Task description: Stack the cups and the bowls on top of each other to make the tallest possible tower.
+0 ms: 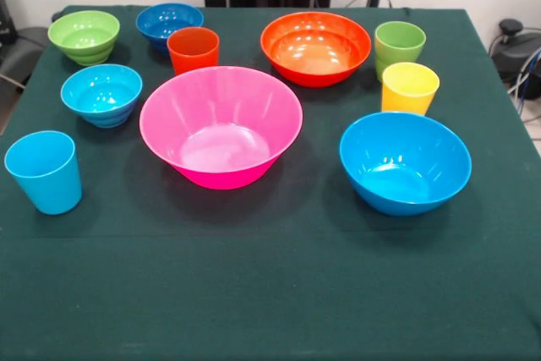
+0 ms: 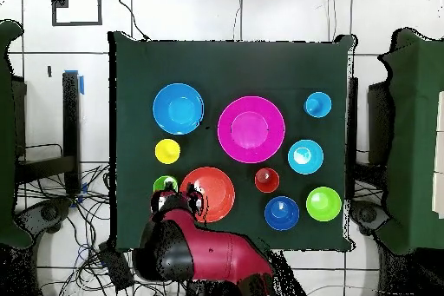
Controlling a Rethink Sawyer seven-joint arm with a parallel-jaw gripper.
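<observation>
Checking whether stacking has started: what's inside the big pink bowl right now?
Nothing. The pink bowl stands upright and alone on the green tablecloth, its inside bare in both views. What lies beneath its base is covered, but no other bowl shows under it.

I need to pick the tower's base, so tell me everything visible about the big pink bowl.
The pink bowl is the widest piece on the table, glossy like plastic, with smooth flared sides and a small flat bottom that catches the light. It stands upright and empty near the middle of the dark green cloth, on its own. Nothing touches it: the orange cup stands just behind it, and the large blue bowl sits apart to one side.
</observation>
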